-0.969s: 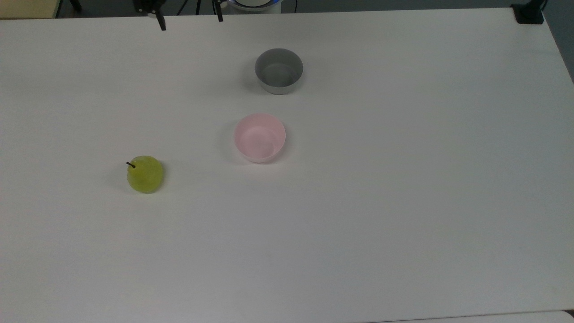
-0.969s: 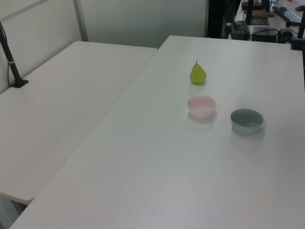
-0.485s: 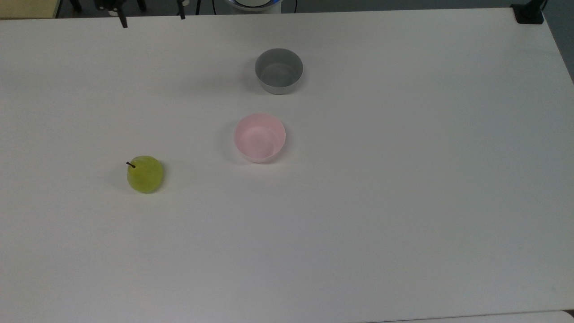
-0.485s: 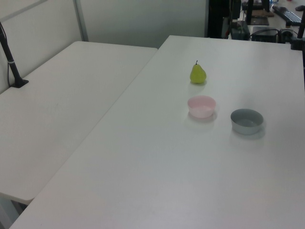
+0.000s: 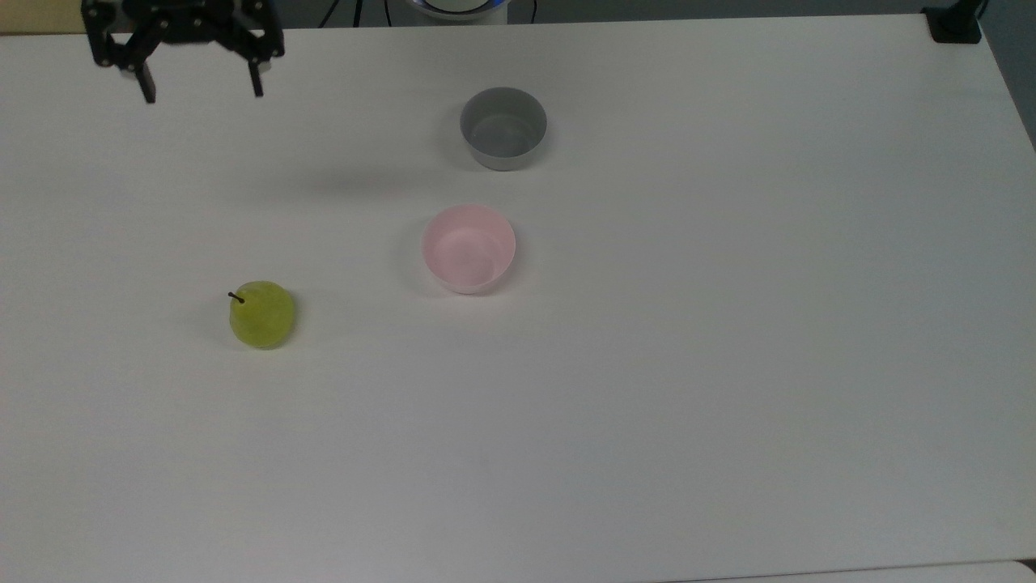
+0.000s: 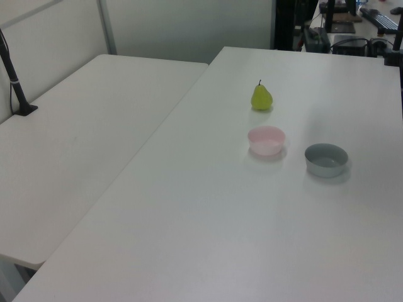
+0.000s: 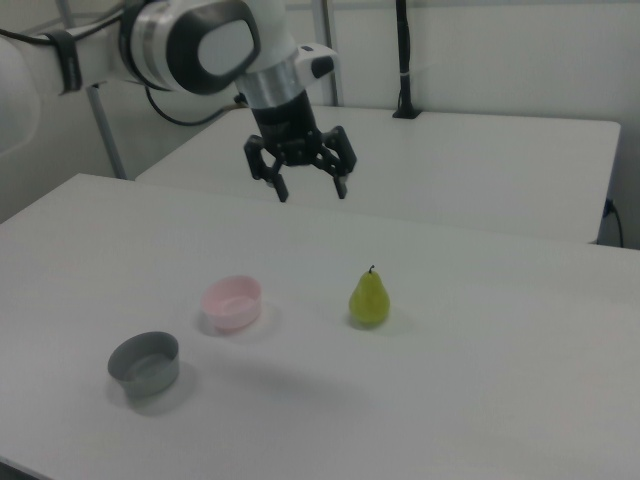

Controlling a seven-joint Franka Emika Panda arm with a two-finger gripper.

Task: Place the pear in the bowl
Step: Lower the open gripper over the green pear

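Note:
The yellow-green pear (image 5: 261,315) (image 6: 261,97) (image 7: 369,298) stands upright on the white table with its dark stem up. The pale pink bowl (image 5: 469,248) (image 6: 266,139) (image 7: 232,302) sits empty to the top view's right of the pear. My gripper (image 5: 203,87) (image 7: 311,190) hangs open in the air, high above the table. In the top view it is near the upper left corner, far above the pear. Nothing is between its fingers.
A grey bowl (image 5: 503,128) (image 6: 326,159) (image 7: 145,364) stands beyond the pink one, toward the top view's upper edge. A second white table (image 6: 75,138) adjoins on the left view's left, with a black post (image 6: 14,78) on it.
The gripper has travelled toward the top view's left and come further into that view, its whole open hand now visible. Pear and bowls have not moved.

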